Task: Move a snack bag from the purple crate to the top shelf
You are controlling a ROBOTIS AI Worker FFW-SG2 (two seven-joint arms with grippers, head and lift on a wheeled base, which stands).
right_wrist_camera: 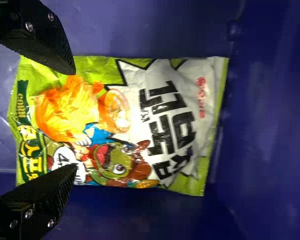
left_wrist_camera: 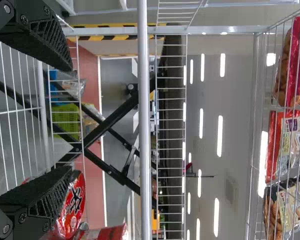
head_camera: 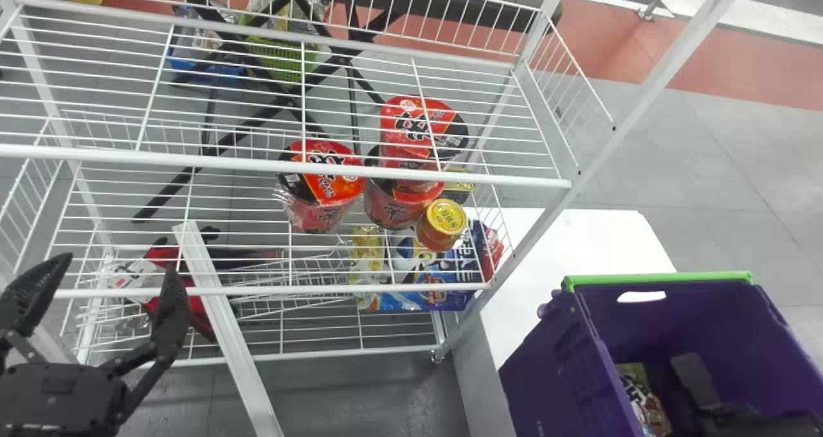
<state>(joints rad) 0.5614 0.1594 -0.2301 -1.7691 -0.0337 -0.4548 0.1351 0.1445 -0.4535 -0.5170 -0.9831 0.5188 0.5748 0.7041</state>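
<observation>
Down inside the purple crate (head_camera: 546,366), the snack bag (head_camera: 643,398) lies with its green-and-white printed front towards the wrist camera, and the right gripper (head_camera: 697,379) is right there with it! Look at the right wrist view: the fingers are spread wide, one near each long edge of the bag at one end. No grip on it, the bag lies flat between and beyond them; whether either finger touches it, I can't tell.

Over on the other side, the left gripper (head_camera: 117,267) hangs in front of the white wire rack (head_camera: 283,162), fingers well apart and nothing between them.

And what a rack! Seen through the wires, red noodle bowls (head_camera: 326,180) sit towards its middle and right, some stacked, with a small yellow-lidded cup (head_camera: 443,222) just beside the stack. Lower down there's a blue snack pack (head_camera: 424,283). Behind the rack, a green basket (head_camera: 283,58) sits near a blue one, and a white table (head_camera: 578,238) shows between rack and crate.
</observation>
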